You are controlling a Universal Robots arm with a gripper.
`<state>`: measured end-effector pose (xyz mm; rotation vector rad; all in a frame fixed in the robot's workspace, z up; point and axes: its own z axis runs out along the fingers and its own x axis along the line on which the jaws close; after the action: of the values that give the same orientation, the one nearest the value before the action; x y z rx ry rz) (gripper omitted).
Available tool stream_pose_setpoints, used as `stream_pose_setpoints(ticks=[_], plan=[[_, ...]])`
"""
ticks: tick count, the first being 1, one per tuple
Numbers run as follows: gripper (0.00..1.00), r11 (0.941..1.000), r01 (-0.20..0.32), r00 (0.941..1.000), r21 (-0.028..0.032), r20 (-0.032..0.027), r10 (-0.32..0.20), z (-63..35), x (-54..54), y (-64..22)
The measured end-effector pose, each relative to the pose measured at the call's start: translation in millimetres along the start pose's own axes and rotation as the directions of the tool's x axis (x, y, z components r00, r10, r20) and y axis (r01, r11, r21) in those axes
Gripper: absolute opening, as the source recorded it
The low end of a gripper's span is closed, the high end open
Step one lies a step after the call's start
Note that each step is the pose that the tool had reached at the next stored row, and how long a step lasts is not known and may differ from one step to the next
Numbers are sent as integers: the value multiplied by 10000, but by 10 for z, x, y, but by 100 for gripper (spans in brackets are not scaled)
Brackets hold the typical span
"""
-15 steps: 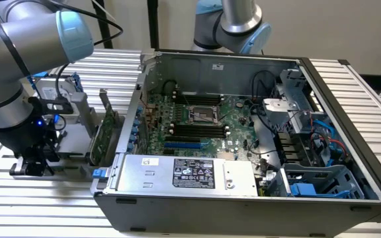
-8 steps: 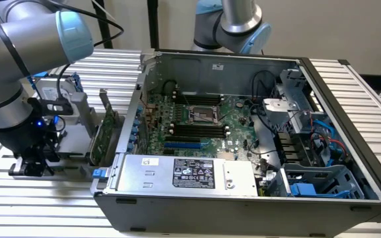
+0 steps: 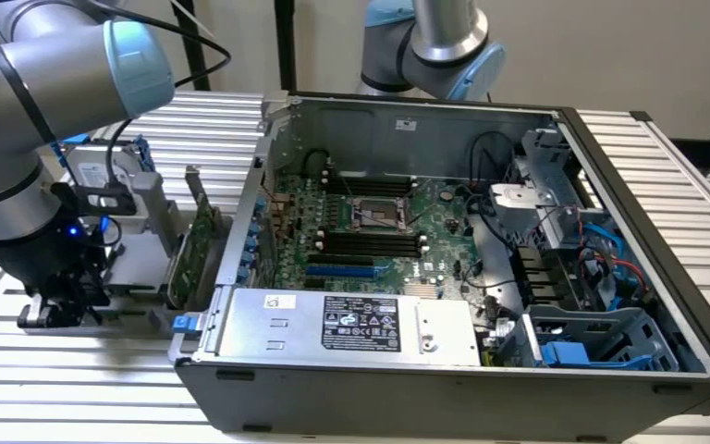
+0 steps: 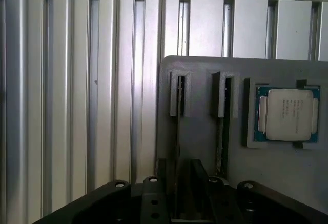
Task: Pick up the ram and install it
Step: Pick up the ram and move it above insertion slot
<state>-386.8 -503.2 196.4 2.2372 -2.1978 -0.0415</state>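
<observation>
Ram stick (image 4: 177, 131), a long, thin circuit board seen edge-on, stands upright in a slot of the grey plastic holder (image 4: 200, 75) on the slatted aluminium table (image 4: 77, 80), at 9 o'clock from the open dark computer case (image 3: 454, 393) in the exterior view. Black gripper (image 4: 184, 188) hangs over it, jaws apart astride the board, not clamped. Judged light, stiff and fragile: grip the flat faces near mid-length, avoiding the contact edge.

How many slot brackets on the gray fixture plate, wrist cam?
2 slot brackets: one beside the processor, the other next along, farther from it. More may lie out of frame.
</observation>
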Motion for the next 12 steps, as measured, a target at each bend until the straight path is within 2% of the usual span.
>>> stream_pose_setpoints(ticks=[12], plan=[[0, 10000, -3, 10000, 0, 0, 3, 0, 0, 1]])
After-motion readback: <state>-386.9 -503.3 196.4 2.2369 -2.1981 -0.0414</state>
